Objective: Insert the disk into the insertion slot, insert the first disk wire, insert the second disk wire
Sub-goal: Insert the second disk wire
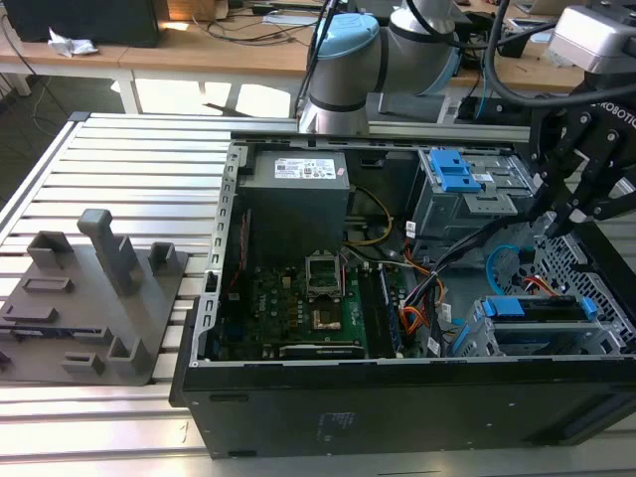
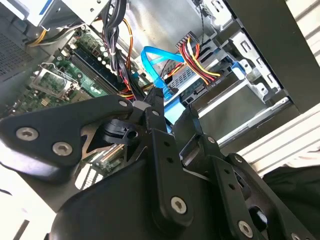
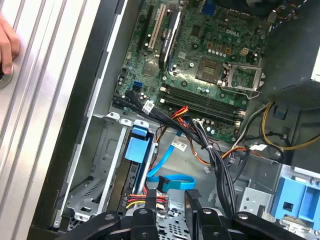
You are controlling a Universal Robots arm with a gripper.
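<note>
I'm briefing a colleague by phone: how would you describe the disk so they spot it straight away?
Find the open black computer case on the slatted metal table. In its near corner at the exterior view's right sits a grey metal cage; the disk lies inside it, framed in bright blue plastic. Unlike the upper bay with small blue latches, it has coloured wires at its end.

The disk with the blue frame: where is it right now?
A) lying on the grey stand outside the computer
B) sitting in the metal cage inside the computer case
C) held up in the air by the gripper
B: in the exterior view the disk sits in the insertion slot at the case's lower corner, on the exterior view's right, with the gripper above it.
</note>
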